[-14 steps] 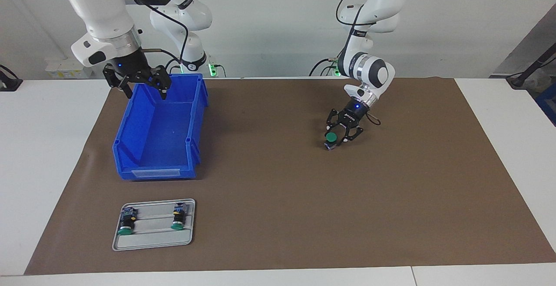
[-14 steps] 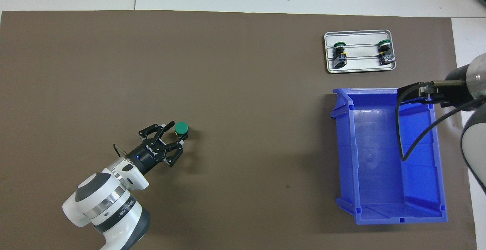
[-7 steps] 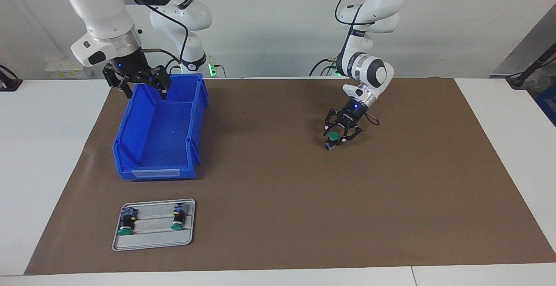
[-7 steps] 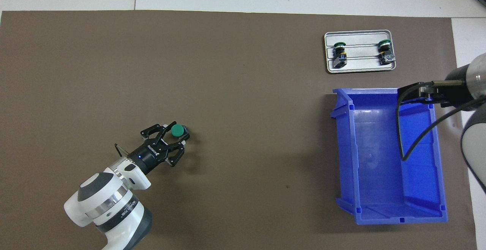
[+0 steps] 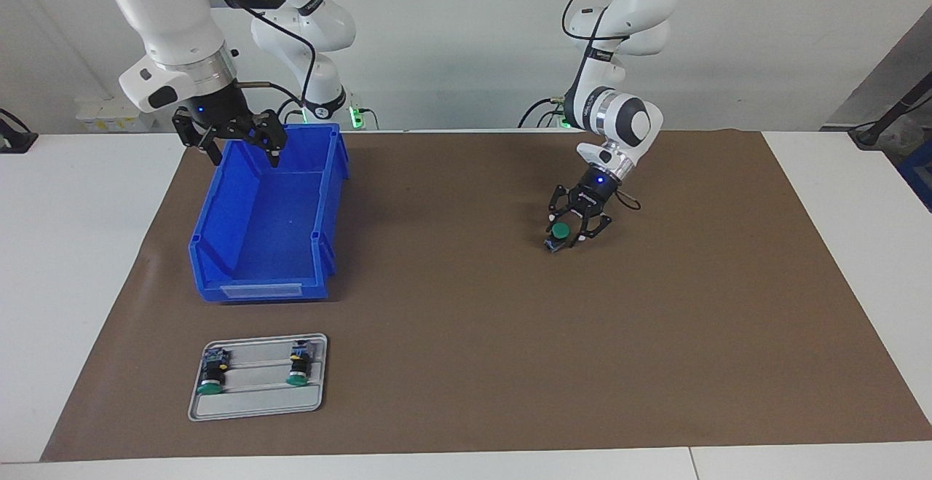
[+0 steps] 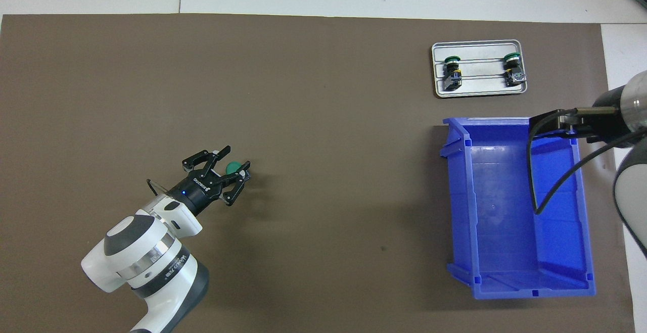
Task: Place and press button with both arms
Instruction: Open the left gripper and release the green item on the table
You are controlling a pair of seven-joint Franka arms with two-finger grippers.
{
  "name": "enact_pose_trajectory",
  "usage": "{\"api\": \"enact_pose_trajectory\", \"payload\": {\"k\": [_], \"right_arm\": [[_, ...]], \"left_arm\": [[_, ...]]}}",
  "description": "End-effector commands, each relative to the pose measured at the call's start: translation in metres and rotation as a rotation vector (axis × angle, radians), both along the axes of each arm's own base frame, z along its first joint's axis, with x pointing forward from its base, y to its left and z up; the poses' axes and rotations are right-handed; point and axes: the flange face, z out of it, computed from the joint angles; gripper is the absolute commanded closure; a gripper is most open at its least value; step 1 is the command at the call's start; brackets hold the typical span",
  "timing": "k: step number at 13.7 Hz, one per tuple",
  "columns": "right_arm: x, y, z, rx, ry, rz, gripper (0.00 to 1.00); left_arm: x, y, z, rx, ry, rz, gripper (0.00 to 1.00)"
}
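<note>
Left end effector (image 5: pixel 566 235) tilted down, part open around button (image 5: pixel 559 231).

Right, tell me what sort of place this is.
Most likely a robotics lab bench set up for manipulation trials. Two white Franka arms stand at a white table covered by a brown mat, with a blue parts bin and a metal tray of green push-button switches.

Blue bin (image 5: pixel 266 221) (image 6: pixel 515 211) on brown mat (image 5: pixel 473 334) (image 6: pixel 252 95), grey tray (image 5: pixel 258 379) (image 6: pixel 479 83) just beside, farther from the robots.
</note>
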Motion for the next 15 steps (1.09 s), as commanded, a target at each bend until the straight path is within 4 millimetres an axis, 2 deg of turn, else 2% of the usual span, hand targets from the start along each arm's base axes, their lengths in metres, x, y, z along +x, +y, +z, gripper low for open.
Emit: {"api": "enact_pose_trajectory", "payload": {"k": [1, 3, 7, 12, 15], "right_arm": [[-0.004, -0.001, 0.001, 0.011, 0.003, -0.011, 0.00], [-0.004, -0.001, 0.001, 0.011, 0.003, -0.011, 0.00], [-0.004, -0.001, 0.001, 0.011, 0.003, -0.011, 0.00], [-0.004, -0.001, 0.001, 0.011, 0.003, -0.011, 0.00], [-0.004, 0.000, 0.001, 0.011, 0.003, -0.009, 0.00]], "left_arm": [[-0.002, -0.002, 0.017, -0.001, 0.020, 0.043, 0.38], [-0.002, -0.005, 0.032, -0.005, 0.035, 0.070, 0.38], [0.014, -0.020, 0.066, -0.002, 0.069, 0.151, 0.38], [0.053, -0.024, 0.098, -0.146, 0.109, 0.261, 0.38], [0.079, -0.011, 0.114, -0.248, 0.128, 0.342, 0.38]]}}
